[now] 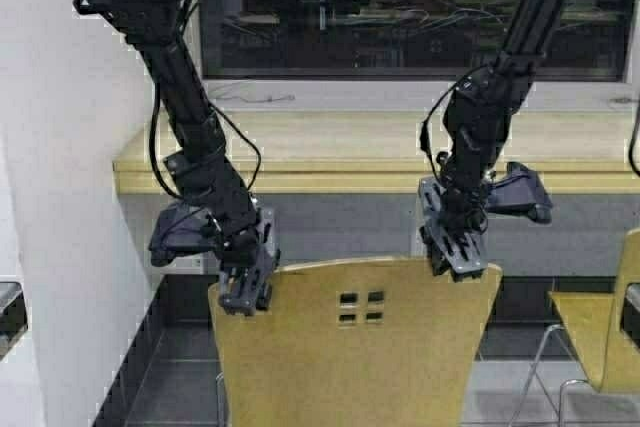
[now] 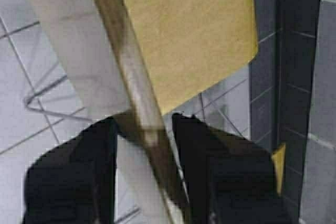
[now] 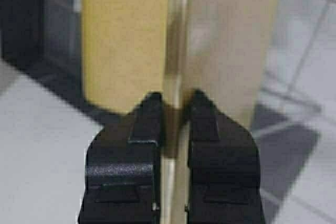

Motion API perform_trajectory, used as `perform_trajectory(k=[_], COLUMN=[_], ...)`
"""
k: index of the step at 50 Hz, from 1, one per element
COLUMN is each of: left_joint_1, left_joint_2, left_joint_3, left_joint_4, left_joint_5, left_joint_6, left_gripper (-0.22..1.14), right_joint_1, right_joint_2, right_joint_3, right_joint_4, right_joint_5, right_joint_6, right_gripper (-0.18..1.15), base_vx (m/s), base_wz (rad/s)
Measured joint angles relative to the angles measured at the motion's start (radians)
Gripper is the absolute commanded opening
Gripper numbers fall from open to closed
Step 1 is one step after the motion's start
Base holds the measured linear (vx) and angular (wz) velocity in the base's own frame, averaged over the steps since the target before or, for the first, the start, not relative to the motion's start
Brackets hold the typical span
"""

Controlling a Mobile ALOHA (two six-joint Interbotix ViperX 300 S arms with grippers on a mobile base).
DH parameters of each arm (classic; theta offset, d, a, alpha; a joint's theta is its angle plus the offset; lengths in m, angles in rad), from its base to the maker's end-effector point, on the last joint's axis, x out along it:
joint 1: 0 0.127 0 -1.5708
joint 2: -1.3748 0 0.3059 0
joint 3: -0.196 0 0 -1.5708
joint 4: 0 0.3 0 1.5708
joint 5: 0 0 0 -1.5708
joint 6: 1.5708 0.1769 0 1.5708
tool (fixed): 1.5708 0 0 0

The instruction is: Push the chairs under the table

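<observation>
A yellow-tan plywood chair (image 1: 420, 347) with four small square cut-outs stands in front of me, its backrest facing me. The long light-wood table (image 1: 330, 162) runs across just beyond it. My left gripper (image 1: 245, 292) is at the backrest's top left corner. In the left wrist view, the left gripper (image 2: 144, 129) has the backrest's edge (image 2: 131, 66) running aslant between its fingers and touching both. My right gripper (image 1: 455, 257) is at the top right corner. In the right wrist view, the right gripper (image 3: 176, 103) is shut on the backrest's thin edge (image 3: 176, 40).
A second alike chair (image 1: 600, 337) stands at the right edge, pulled out from the table. A white wall (image 1: 60, 197) rises close on the left. A dark window is behind the table. The floor is grey tile (image 1: 180, 377).
</observation>
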Motion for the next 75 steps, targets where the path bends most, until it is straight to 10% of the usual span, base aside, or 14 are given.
perform_trajectory(k=[75], left_joint_1=[0.012], left_joint_2=[-0.029], left_joint_3=[0.048], left_joint_4=[0.000], left_joint_5=[0.009], left_joint_6=[0.038], left_gripper=[0.04], right_joint_1=[0.003], right_joint_2=[-0.011], right_joint_3=[0.038], right_joint_4=[0.002], right_joint_5=[0.101], right_joint_6=[0.011], right_gripper=[0.04], base_vx=[0.20], base_wz=[0.00])
